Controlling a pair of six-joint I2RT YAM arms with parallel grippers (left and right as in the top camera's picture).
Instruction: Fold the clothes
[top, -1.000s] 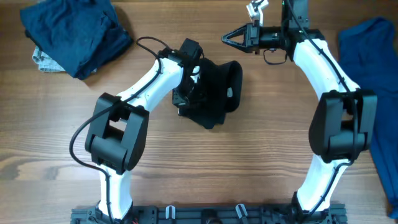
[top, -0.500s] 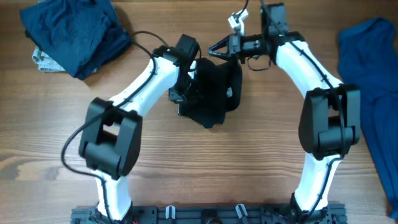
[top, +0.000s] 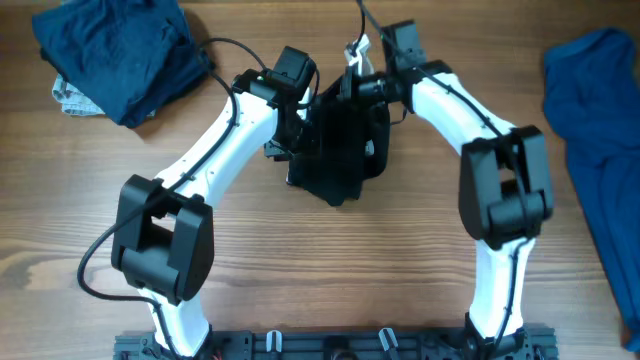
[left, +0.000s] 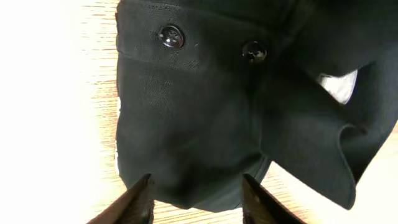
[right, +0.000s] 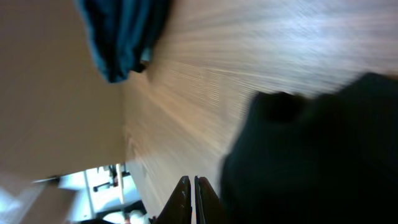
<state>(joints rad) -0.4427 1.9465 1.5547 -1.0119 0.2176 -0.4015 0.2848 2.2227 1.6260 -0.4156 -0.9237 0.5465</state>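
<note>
Black garment (top: 340, 140): it lies bunched in a rough heap on the worktop (top: 330, 260). It sits midway between the left and right edges, in the half nearer the far edge.
Surface of the garment: your left wrist view shows two dark buttons (left: 172, 36) in a row along a stitched band. A loose flap curls up on the right of that view.
White label (top: 368, 150): you can see it as a small pale patch on the garment's right half, partly tucked under a fold.
Left pincer (left: 196, 186): its fingers stand apart with nothing between them. The tips are right at the garment's left edge, over cloth and a strip of bare wood. You cannot tell from these views whether they touch the fabric.
Right pincer (right: 191, 186): its fingers are pressed together with nothing showing between them. It is at the garment's far edge, and the black cloth fills the right of its own view as a blur.
Arms: both of your arms reach in from the near edge and meet over the garment, the left from the left side and the right from the right.
Navy pile (top: 120, 50): you have it crumpled in the far left corner, well apart from the black garment.
Patterned cloth (top: 66, 96): a pale scrap peeks out from under the navy pile's left side.
Blue garment (top: 600, 140): it lies spread along the right edge and runs out of view.
</note>
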